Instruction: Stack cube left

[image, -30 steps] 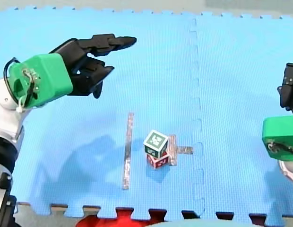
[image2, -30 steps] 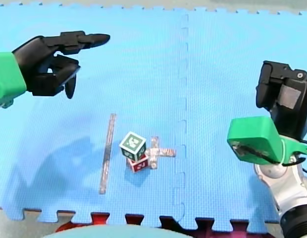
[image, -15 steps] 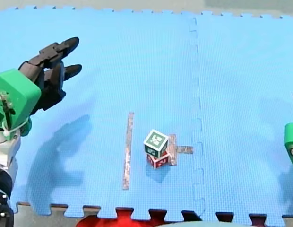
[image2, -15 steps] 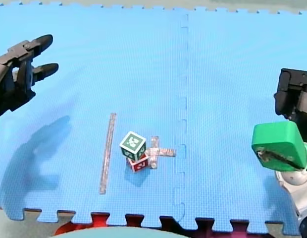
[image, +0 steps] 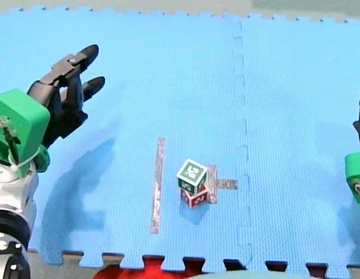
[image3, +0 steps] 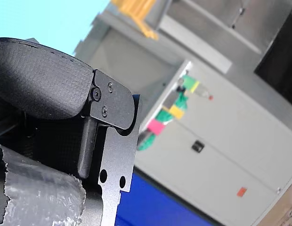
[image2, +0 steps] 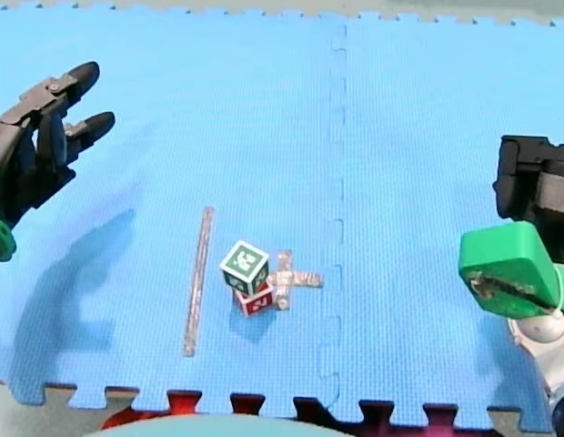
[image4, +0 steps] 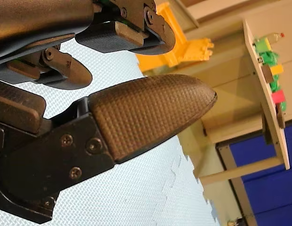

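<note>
Near the front middle of the blue foam mat (image: 168,70): a green cube (image: 191,176) stacked on top of a red cube (image: 195,199), touching it and turned a little against it, with one corner pointing toward the near edge. On the top face of the green cube, a white pattern. Stack standing upright, free of both hands.

Just beside the stack, on its right: a short cross of grey tape (image: 219,184) stuck flat on the mat, touching the foot of the red cube or very close to it; cannot tell which. To the left of the stack, near but apart: a long strip of grey tape (image: 157,185), running from far to near.

Left hand (image: 64,99) raised at the left side of the mat, well apart from the cubes, released and grasping nothing. Right hand (image2: 535,187) at the right edge, also well apart from the cubes, just beyond its green wrist housing (image2: 505,269); cannot tell the state of this hand, released or clenched.

In the second wrist view, a dark ribbed fingertip (image4: 150,113) over the blue mat.
</note>
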